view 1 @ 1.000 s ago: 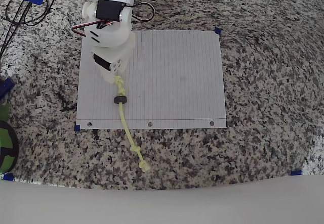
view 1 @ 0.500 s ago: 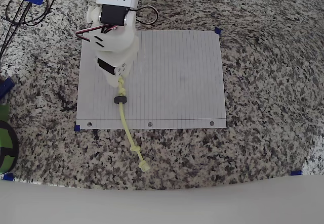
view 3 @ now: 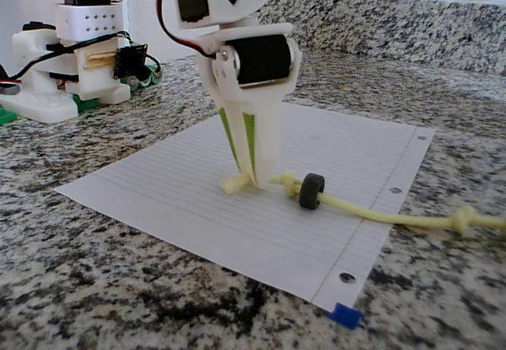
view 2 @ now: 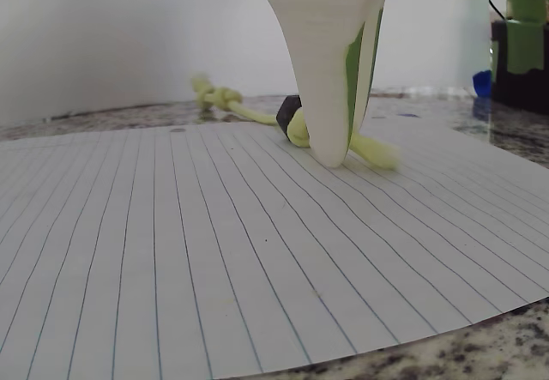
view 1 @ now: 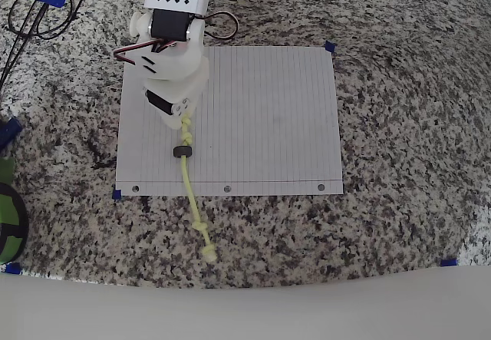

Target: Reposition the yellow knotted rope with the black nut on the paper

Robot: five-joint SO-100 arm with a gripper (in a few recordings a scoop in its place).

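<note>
The paper [view 1: 268, 117] lies flat on a speckled granite counter, its punched holes along the near edge. The yellow knotted rope [view 1: 186, 183] runs from the sheet's left part down over that edge, and its lower knotted end [view 1: 207, 254] rests on the granite. The black nut [view 1: 182, 152] sits on the rope, on the paper, just below my gripper [view 1: 184, 127]. My gripper is shut on the rope's upper end, tips down on the sheet. In the fixed view the gripper [view 3: 251, 180] pinches the rope beside the nut [view 3: 311, 190]. In the wrist view the rope [view 2: 373, 150] passes between the fingers [view 2: 330, 140], with the nut [view 2: 289, 114] behind.
Black cables [view 1: 38, 10] loop at the counter's top left. A green object [view 1: 8, 217] sits at the left edge. Blue tape marks [view 1: 330, 47] sit by the paper's corners. The arm's base [view 3: 71, 65] stands behind the sheet. A white strip borders the counter's near edge.
My gripper has shifted a little to the right with the rope's upper end. The rope's lower end on the granite has slid left and straightened.
</note>
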